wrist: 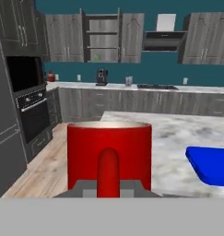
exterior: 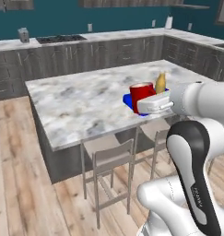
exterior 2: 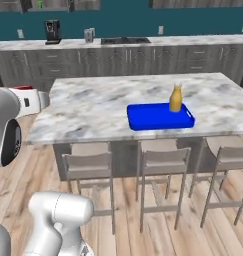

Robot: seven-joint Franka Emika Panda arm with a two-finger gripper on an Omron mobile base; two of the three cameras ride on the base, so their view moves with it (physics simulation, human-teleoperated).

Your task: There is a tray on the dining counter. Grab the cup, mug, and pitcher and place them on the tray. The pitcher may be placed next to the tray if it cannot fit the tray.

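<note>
My gripper is shut on the handle of the red mug, which is upright and held in the air. In the right base view the hand hovers just off the left end of the dining counter. The blue tray lies near the counter's front edge, well to the right of the mug. The yellow-orange pitcher stands upright at the tray's far right side. From the left base view the mug hides most of the tray, with the pitcher behind it. The cup is out of view.
Stools stand along the counter's near side. A back worktop with dark drawers carries a coffee machine and a hob. An oven column stands at the left. A tiny green speck sits on an open wall shelf, too small to identify.
</note>
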